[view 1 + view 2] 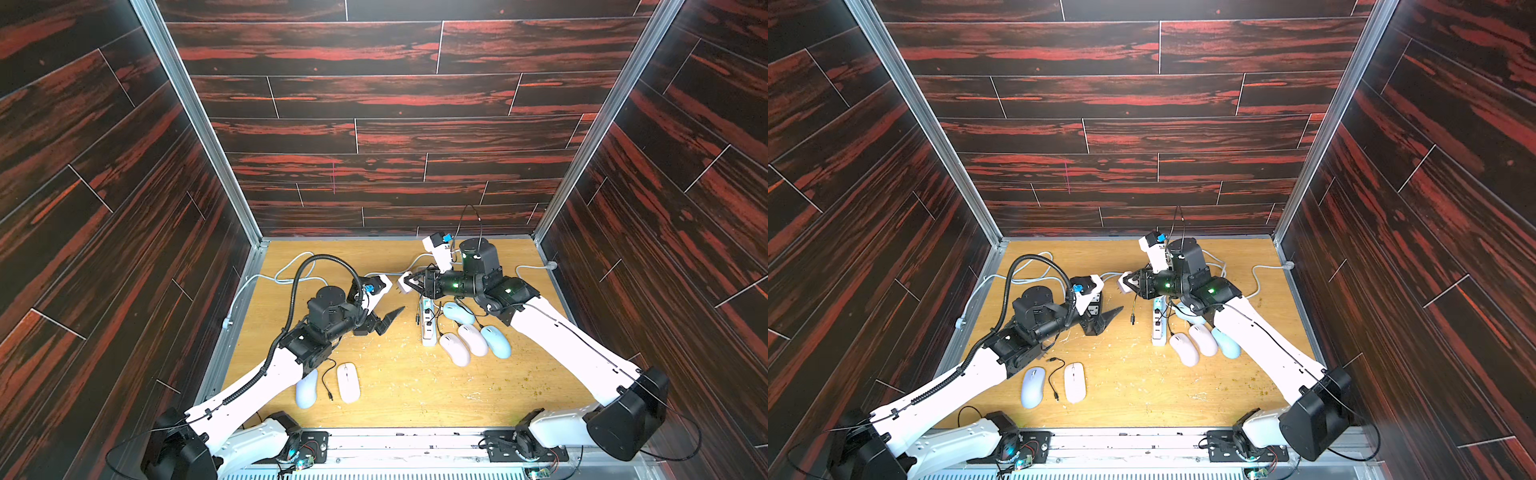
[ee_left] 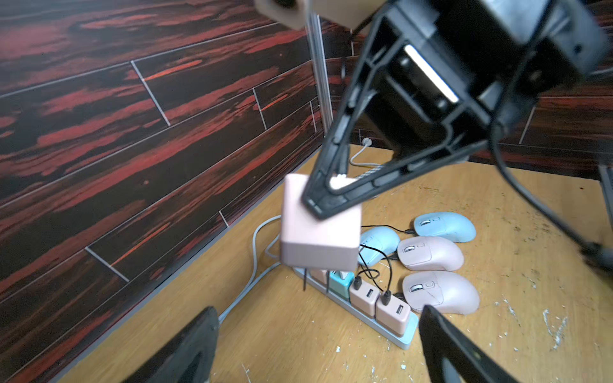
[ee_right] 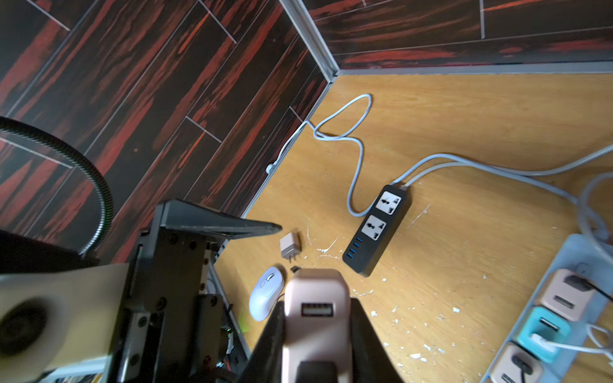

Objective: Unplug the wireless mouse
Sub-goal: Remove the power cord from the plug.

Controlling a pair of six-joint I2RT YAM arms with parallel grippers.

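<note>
One pink charger (image 2: 318, 242) gripped by right end effector (image 3: 317, 303)

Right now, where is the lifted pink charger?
Held in the right gripper, the pink charger hangs prongs-down above the far end of the light power strip, centre-back of the table in both top views.

White-shelled left arm (image 1: 249, 395) and right arm (image 1: 569, 345), black joints; ribbed black conduit (image 1: 296, 282) at centre-left; black triangular-framed left gripper (image 1: 388, 321).

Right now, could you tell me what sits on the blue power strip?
A teal charger and three pink chargers stand plugged in. In the left wrist view, the right gripper's lifted pink charger hides the power strip's far end.
</note>
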